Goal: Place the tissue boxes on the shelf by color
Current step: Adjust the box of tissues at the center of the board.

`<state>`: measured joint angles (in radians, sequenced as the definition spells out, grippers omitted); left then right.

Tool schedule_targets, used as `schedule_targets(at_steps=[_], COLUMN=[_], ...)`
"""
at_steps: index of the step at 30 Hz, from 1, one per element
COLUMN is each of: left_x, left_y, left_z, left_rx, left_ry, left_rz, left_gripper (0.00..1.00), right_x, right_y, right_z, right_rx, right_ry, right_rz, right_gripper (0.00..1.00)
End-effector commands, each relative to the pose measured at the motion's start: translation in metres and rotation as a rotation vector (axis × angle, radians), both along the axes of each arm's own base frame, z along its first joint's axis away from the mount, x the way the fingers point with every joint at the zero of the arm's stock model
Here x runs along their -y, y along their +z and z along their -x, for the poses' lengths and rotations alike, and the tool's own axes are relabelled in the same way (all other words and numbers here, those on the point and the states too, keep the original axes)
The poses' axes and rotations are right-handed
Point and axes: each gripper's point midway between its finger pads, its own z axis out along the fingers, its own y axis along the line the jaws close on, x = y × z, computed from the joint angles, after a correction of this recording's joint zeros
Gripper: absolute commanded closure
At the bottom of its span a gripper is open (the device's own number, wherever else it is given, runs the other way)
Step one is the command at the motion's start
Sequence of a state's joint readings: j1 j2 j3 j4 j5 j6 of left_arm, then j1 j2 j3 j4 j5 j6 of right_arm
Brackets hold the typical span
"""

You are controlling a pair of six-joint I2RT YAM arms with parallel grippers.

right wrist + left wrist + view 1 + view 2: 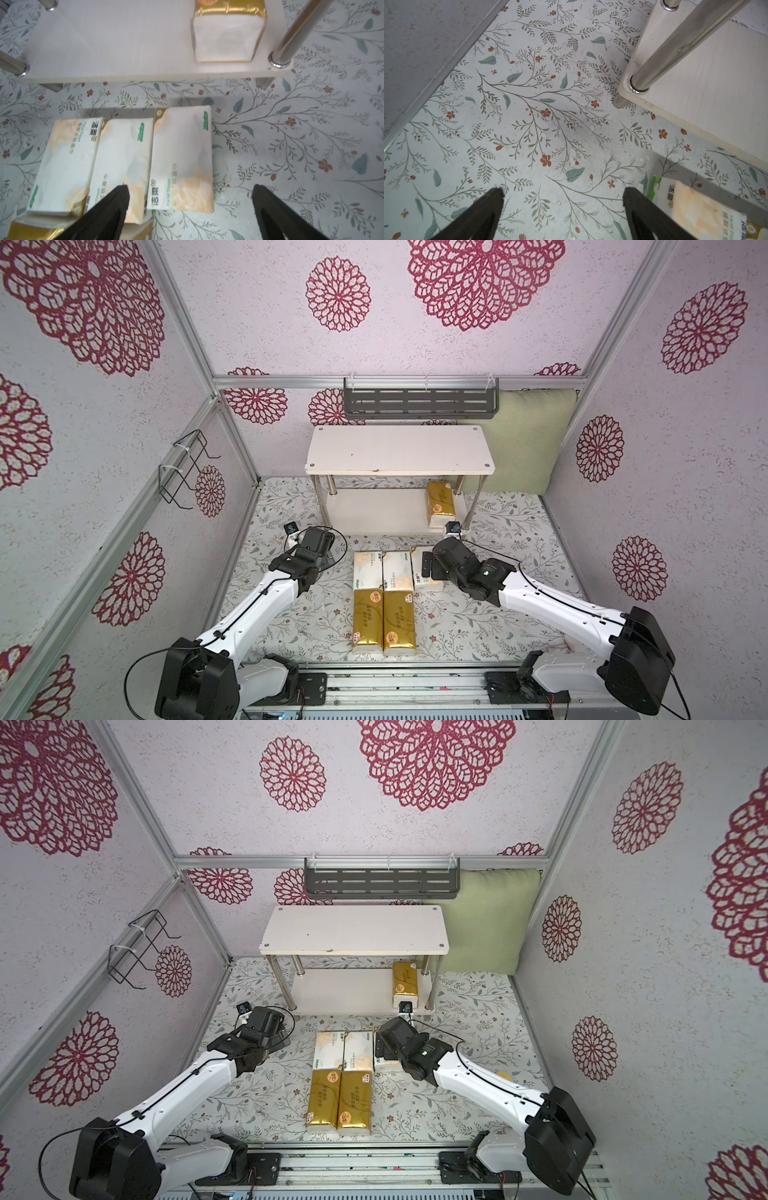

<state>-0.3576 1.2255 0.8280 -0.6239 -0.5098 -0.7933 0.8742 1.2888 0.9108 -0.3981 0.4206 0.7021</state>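
Green cushion (523, 439) beside shelf (399, 450), grey rack (419, 402) above

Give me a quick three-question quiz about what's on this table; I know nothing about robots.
1. How many gold packs sit on the shelf?
2. True or false: the left end effector is open and holds nothing.
3. The right end effector hovers over:
A) a white pack
B) the green cushion
C) the black wire holder

Key
1. One: a gold pack on the lower board, at its right end.
2. True.
3. A.
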Motion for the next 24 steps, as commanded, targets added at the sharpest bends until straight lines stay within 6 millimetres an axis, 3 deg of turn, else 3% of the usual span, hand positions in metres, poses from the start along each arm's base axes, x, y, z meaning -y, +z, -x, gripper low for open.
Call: schedule_targets(at_steps=[1, 13, 24], left_x=[0.005, 0.005, 0.005], left_y=[0.009, 0.011, 0.009], left_z=[-0.009, -0.007, -0.004], left_rx=[0.033, 0.035, 0.039], left_ry=[-0.014, -0.003, 0.001], left_rz=[-0.002, 0.007, 0.013], left_gripper=[0.03, 0.03, 0.03], right_x=[0.0, -0.02, -0.049], right_y=[0.006, -0.017, -0.029], right_z=[0.016, 0.073, 0.092], right_rx=[-0.009, -0.133, -0.187], right_ry=[-0.035, 0.041, 0.111], right_rz=[-0.045, -0.087, -0.107], right_gripper=[0.01, 0.01, 0.01])
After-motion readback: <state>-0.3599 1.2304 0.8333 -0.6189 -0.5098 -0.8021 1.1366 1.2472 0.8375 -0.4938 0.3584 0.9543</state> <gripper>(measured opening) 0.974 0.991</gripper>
